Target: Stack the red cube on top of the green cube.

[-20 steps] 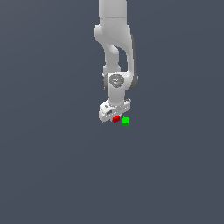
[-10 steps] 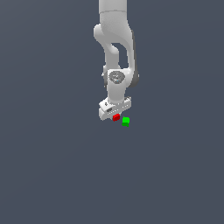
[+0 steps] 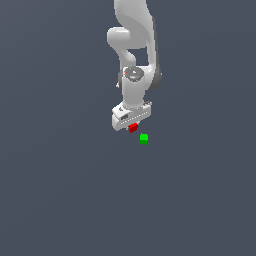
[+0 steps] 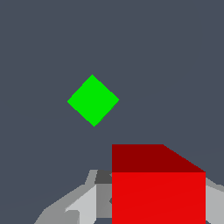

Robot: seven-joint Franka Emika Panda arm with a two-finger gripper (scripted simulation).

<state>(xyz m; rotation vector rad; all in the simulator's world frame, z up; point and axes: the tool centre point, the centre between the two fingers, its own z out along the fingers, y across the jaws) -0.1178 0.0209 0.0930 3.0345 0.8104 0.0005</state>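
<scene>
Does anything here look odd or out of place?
Nothing stands out. The gripper holds the red cube off the surface, and the green cube sits alone below, undamaged.

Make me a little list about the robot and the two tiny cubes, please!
red cube: held in the gripper, lifted off the floor
green cube: alone on the floor, nothing touching it
gap: the red cube is up and toward the exterior view's left of the green one, not over it
stacked yet: no
floor: plain dark grey
</scene>
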